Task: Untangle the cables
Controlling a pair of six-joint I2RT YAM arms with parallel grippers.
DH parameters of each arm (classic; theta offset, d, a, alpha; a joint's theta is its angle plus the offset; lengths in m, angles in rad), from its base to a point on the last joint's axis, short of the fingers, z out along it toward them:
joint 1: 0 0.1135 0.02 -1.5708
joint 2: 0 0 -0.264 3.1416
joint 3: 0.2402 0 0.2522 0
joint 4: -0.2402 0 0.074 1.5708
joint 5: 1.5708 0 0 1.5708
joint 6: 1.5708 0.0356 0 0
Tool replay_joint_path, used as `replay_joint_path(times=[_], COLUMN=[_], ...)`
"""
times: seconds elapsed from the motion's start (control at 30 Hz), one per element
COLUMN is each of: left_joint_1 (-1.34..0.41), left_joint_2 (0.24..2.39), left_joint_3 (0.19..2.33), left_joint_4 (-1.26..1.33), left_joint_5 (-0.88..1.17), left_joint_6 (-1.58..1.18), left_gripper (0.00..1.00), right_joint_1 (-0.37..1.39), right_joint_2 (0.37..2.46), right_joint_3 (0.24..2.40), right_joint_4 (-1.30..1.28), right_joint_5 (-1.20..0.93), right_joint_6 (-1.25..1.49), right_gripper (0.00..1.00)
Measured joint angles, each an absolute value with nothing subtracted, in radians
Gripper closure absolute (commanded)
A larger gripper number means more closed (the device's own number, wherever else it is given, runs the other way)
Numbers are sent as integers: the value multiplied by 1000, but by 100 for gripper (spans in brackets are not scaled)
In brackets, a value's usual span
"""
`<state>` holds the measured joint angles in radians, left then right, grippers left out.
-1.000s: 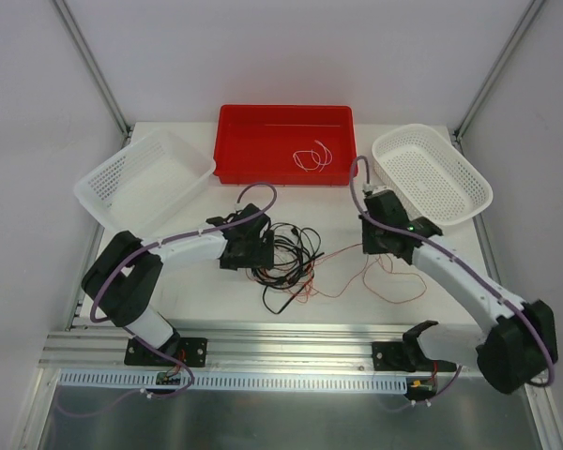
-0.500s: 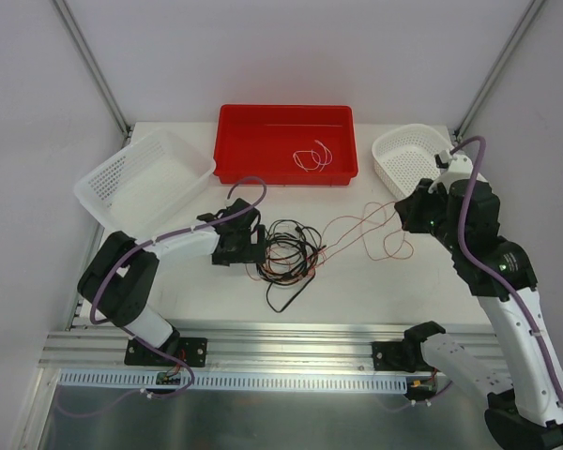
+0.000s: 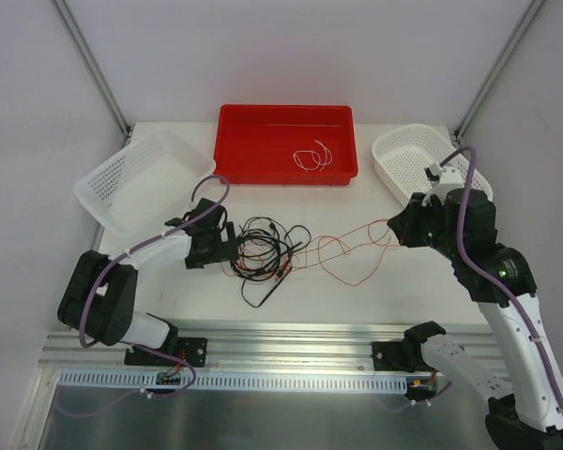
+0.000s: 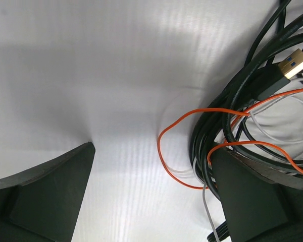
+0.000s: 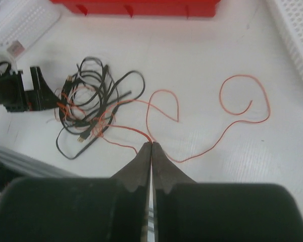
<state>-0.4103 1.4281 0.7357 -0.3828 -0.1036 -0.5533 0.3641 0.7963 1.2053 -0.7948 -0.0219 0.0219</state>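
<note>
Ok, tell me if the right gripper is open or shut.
Shut: the right gripper has its fingertips meeting, pinching the red-orange cable.

The white desk (image 3: 385, 291) carries a red bin (image 3: 263, 176) at the back, a left basket (image 3: 131, 183), a right basket (image 3: 403, 155), and tangled black, white and red-orange cables (image 3: 267, 246) near its middle.

Glossy red plastic bin (image 3: 253, 145); smooth matt white table (image 3: 403, 300); shiny gold metal plug (image 4: 296, 64); smooth-sheathed cables (image 4: 201, 138)
</note>
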Motion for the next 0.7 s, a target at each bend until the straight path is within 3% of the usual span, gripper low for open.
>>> replay_joint_path(times=[0.13, 0.17, 0.27, 0.43, 0.7], left_joint_1=[-370, -366, -365, -365, -365], left_joint_2=[1371, 1356, 1310, 1205, 1011], left_joint_3=[700, 694, 691, 691, 691], left_joint_4=[-411, -422, -454, -473, -488], left_joint_5=[-104, -105, -105, -87, 7], left_joint_6=[-550, -549, -541, -525, -481], left_gripper=[1, 1, 1, 1, 1], right_joint_1=[368, 377, 457, 601, 606], right_joint_2=[806, 821, 883, 991, 1078], right_joint_3=[1115, 1089, 1010, 960, 962], right_joint_4=[-807, -807, -821, -852, -722], right_joint_5=[-183, -228, -319, -344, -179], right_joint_6=[11, 6, -20, -65, -123], right_gripper=[81, 69, 51, 45, 43])
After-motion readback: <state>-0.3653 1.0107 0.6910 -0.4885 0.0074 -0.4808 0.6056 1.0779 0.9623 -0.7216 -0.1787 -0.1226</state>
